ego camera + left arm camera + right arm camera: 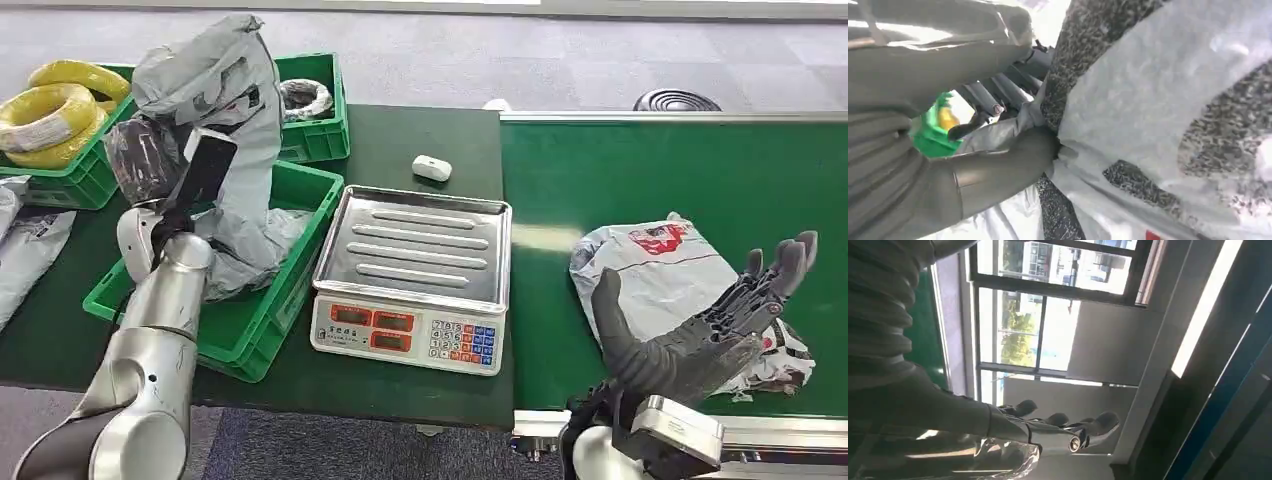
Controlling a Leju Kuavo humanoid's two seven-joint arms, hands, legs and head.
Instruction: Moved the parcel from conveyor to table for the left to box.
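Observation:
My left hand point(160, 160) is raised over the green crate point(250, 345) and grips a crumpled grey parcel bag point(225, 90), whose lower end hangs down into the crate. In the left wrist view the thumb and fingers of the left hand point(998, 150) clamp the bag's grey film point(1158, 110). A second parcel point(650, 265), white-grey with red print, lies on the green conveyor belt point(650, 170). My right hand point(715, 320) is held over that parcel's near right part, fingers spread, holding nothing. The right wrist view shows the right hand point(1048, 427) with fingers extended.
A steel-topped weighing scale point(415, 250) stands between the crate and the belt. A small white device point(431, 167) lies behind it. Back-left crates hold yellow cable coils point(50, 110) and a wire coil point(305, 98). More grey bags point(25, 245) lie at the left edge.

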